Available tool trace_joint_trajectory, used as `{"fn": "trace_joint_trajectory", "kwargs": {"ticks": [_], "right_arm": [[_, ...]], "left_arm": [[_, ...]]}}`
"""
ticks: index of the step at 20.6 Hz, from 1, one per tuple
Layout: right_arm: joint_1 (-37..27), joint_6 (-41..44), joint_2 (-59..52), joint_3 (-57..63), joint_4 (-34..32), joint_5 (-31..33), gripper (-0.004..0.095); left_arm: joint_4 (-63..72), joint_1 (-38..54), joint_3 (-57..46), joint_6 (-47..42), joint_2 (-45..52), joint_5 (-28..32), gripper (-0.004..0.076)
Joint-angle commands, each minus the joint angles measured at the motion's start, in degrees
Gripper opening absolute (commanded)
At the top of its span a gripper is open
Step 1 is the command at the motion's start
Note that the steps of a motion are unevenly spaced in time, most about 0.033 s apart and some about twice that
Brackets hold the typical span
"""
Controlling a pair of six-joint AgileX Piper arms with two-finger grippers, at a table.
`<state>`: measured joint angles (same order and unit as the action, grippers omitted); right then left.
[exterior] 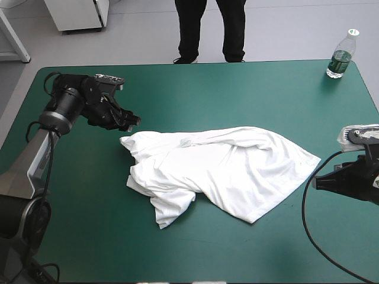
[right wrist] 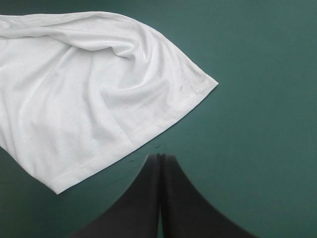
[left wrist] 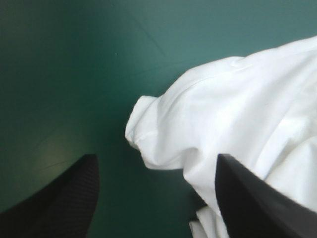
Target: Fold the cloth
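**Operator:** What's nearest me?

**Spotter:** Bare teal-green cover [exterior: 89, 236] along your near edge. Past that is your right gripper [right wrist: 159, 158], raised well above the table's right side. Its black fingers [right wrist: 143, 198] are pressed together into one point with nothing between them. Its arm [exterior: 361, 177] runs off the high view's edge, so you only see part of it.

**Operator:** And the cloth?

**Spotter:** The T-shirt [exterior: 219, 168] lies loose on the cover near the table's middle, half spread and rumpled. Its hem corner [right wrist: 208, 82] sits just ahead of your right gripper, apart from it. There are faint dark marks on that corner, but I can't make out what they are. The near left part is bunched over itself, so you can't tell which piece is a sleeve.

**Operator:** Left side?

**Spotter:** Your left gripper [left wrist: 154, 163] is just beside the shirt's far left corner, fingers spread wide and holding nothing. A rolled fold of the shirt lies ahead between them. One finger hides some cloth, and the shirt runs out of that view.

**Operator:** Farther?

**Spotter:** A plastic bottle [exterior: 341, 56] stands upright at the far right corner.
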<state>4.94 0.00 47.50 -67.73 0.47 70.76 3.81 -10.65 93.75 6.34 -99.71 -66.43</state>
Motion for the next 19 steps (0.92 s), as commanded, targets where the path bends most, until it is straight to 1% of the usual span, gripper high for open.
{"fn": "trace_joint_trajectory", "kwargs": {"ticks": [1, 3, 9, 10, 11, 12, 13, 14, 16, 17, 19], "right_arm": [[0.1, -0.4, -0.1, -1.5, -0.5, -3.2, -0.0017], [0.1, -0.4, 0.0, -1.5, -0.5, -3.6, -0.0017], [0.1, -0.4, 1.2, -1.5, -0.5, -4.6, -0.0017], [0.1, 0.0, 1.6, -1.5, -0.5, -4.6, -0.0017], [0.1, 0.0, 1.9, -1.5, -0.5, -4.6, -0.0017], [0.1, 0.0, 2.3, -1.5, -0.5, -4.6, -0.0017], [0.1, 0.0, 2.8, -1.5, -0.5, -4.7, -0.0017], [0.1, 0.0, 2.8, -1.5, -0.8, -4.7, -0.0017], [0.1, 2.5, 3.6, -1.5, -1.9, -5.0, -0.0016], [0.1, 4.2, 4.4, -1.5, -3.8, -5.4, -0.0016], [0.1, 5.2, 5.8, -1.5, -6.5, -5.7, 0.0002]], "left_arm": [[1.5, -0.1, 2.1, 0.1, -0.8, 3.4, 0.0468], [2.5, -0.1, 2.1, 0.5, -3.9, 4.7, 0.0464], [2.4, -0.1, 2.1, 0.0, -11.9, 4.9, 0.0461], [2.1, -0.1, 2.1, -1.0, -12.8, 4.5, 0.0455], [1.7, -0.1, 2.1, -2.0, -13.7, 4.0, 0.0433], [1.7, -0.1, 2.1, -2.0, -14.5, 3.4, 0.04], [1.7, -0.1, 2.1, -2.6, -15.1, 2.7, 0.0333], [2.0, -0.1, 2.1, -2.6, -15.4, 2.3, 0.0241], [2.1, -0.1, 2.1, -2.5, -15.6, 2.3, -0.0004], [2.1, -0.1, 2.1, -2.3, -15.6, 2.3, -0.002], [2.1, -0.1, 2.1, -2.3, -15.6, 2.3, -0.0022]]}}
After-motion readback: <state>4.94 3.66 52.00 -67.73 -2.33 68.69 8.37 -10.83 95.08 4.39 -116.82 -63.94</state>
